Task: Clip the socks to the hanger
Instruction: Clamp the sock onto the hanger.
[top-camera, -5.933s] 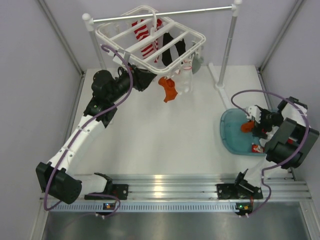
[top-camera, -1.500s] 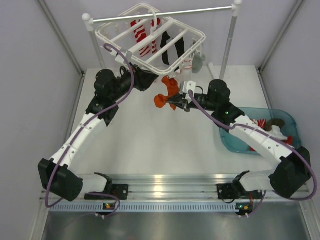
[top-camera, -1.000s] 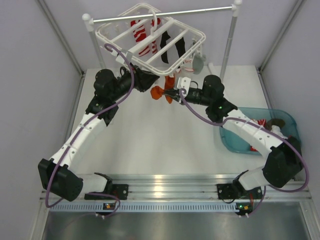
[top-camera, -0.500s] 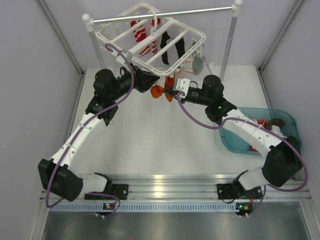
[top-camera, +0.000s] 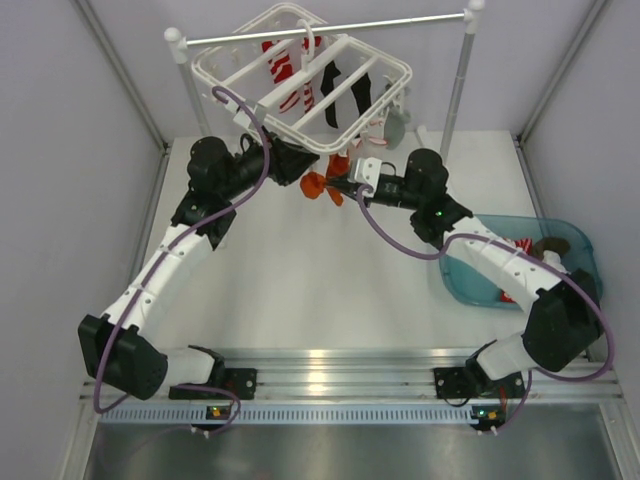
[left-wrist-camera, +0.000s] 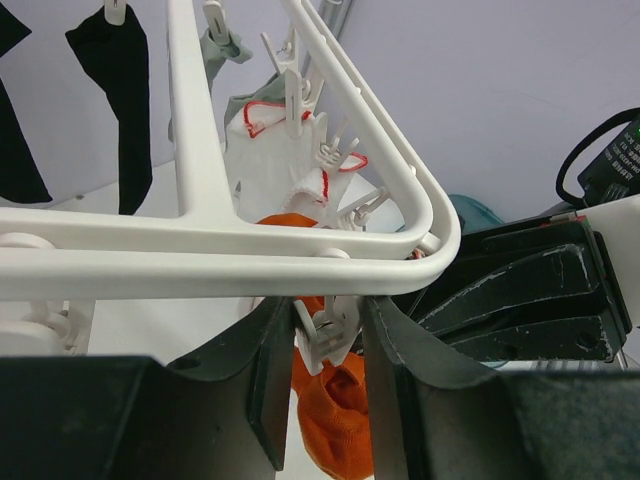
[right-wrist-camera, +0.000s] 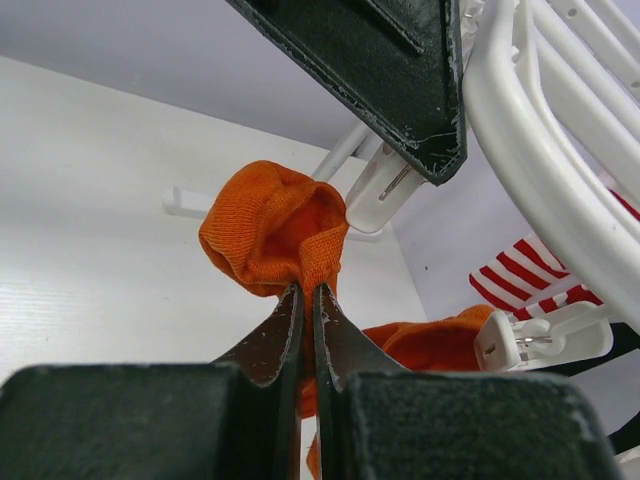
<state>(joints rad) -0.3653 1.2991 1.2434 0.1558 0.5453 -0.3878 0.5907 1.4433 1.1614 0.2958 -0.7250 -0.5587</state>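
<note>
Pinching a small orange fabric sock (right-wrist-camera: 270, 235) flat between my right gripper's (right-wrist-camera: 308, 292) closed fingers, just under the white plastic drying hanger (left-wrist-camera: 200, 262). My left gripper (left-wrist-camera: 327, 312) brackets a white dangling clip (left-wrist-camera: 322, 342); I cannot tell whether it squeezes. Off right, a teal plastic tub (top-camera: 578, 238) holds brown and striped socks (top-camera: 540, 248).

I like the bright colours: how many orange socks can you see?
2. One orange sock is pinched in the right jaws; a second orange sock hangs behind it, below the hanger. More may be hidden in the blue tub.

No legible text anywhere.
</note>
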